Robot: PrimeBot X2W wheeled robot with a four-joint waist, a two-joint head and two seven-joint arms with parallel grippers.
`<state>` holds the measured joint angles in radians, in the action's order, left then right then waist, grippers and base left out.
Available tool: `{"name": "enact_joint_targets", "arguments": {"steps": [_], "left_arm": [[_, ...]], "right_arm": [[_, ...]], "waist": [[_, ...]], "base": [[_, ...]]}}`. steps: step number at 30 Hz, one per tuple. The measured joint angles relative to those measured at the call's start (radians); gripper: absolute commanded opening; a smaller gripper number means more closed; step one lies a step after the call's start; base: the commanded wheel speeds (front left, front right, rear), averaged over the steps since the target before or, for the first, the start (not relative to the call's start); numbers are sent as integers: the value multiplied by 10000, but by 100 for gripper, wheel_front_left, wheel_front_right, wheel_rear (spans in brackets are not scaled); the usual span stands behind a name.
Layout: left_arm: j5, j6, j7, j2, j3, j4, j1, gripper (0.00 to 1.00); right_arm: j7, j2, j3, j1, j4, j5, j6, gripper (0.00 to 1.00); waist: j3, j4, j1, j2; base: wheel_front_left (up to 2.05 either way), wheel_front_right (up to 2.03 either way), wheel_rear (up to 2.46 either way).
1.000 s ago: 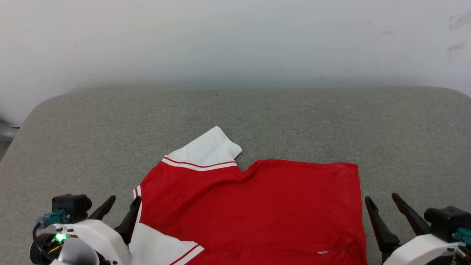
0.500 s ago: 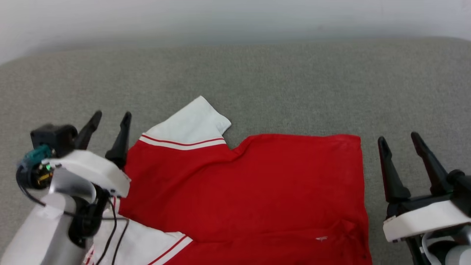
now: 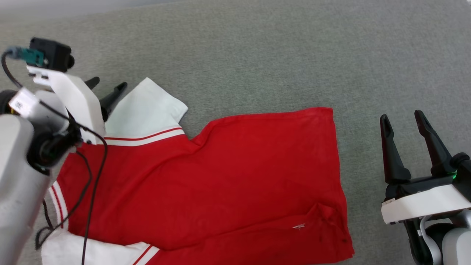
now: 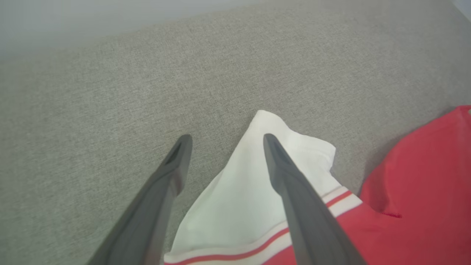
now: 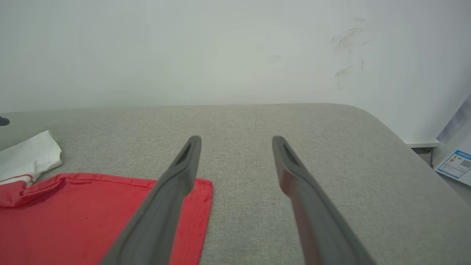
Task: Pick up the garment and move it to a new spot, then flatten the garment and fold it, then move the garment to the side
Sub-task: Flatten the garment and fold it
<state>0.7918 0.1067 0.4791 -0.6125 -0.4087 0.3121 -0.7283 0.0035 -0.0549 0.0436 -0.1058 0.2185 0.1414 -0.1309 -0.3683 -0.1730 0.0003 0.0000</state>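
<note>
Change: your left gripper (image 3: 108,84) advanced, fingers apart, white sleeve (image 3: 147,106) edge between them | right gripper (image 3: 402,115) advanced too, fingers spread, garment (image 3: 228,176) hem just left | Meaning: sleeve flattening looked next.

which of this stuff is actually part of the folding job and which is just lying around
Part of the job:
- red jersey, spread on the grey cushioned surface
- left gripper, open at the far white sleeve
- right gripper, open, off the jersey's other end

Just lying about:
- blue-and-white printed sheet past the surface's corner
- scuffed white wall
</note>
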Motion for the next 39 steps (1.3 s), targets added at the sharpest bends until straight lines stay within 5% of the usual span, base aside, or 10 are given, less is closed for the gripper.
{"name": "enact_joint_targets", "arguments": {"steps": [8, 16, 17, 18, 19, 28, 39], "left_arm": [[1197, 136, 3139, -382, -464, 412, -1168, 100], [1158, -71, 4608, -389, -1097, 911, -1507, 100], [1131, -94, 4738, -366, -1175, 951, -1569, 47], [1097, -98, 4798, -353, -1248, 974, -1608, 34], [1074, -98, 4859, -337, -1300, 1014, -1634, 0], [817, -17, 4197, -107, -1469, 1340, -1655, 0], [631, 94, 2581, 330, -1415, 1039, -1950, 0]], "right_arm": [[-332, 23, -203, -181, -431, 376, 0, 100], [-650, 27, -276, -297, -899, 711, 0, 100], [-662, 29, -270, -310, -943, 719, 0, 100], [-681, 29, -268, -349, -978, 755, 0, 100], [-692, 29, -268, -391, -1016, 803, 0, 100], [-40, 33, -322, -731, -1733, 1499, 0, 100], [4132, -1317, -915, -2505, -3331, 2744, 0, 100]], "waist": [[-488, -571, -1, 0], [-852, -954, -3, 0], [-885, -969, -3, 0], [-911, -985, -3, 0], [-934, -998, -4, 1], [-838, -868, -4, 0], [-585, 31, -3, 0]], "base": [[0, 0, 0], [0, 0, 0], [0, 0, 0], [0, 0, 0], [0, 0, 0], [0, 0, 0], [0, 0, 0]]}}
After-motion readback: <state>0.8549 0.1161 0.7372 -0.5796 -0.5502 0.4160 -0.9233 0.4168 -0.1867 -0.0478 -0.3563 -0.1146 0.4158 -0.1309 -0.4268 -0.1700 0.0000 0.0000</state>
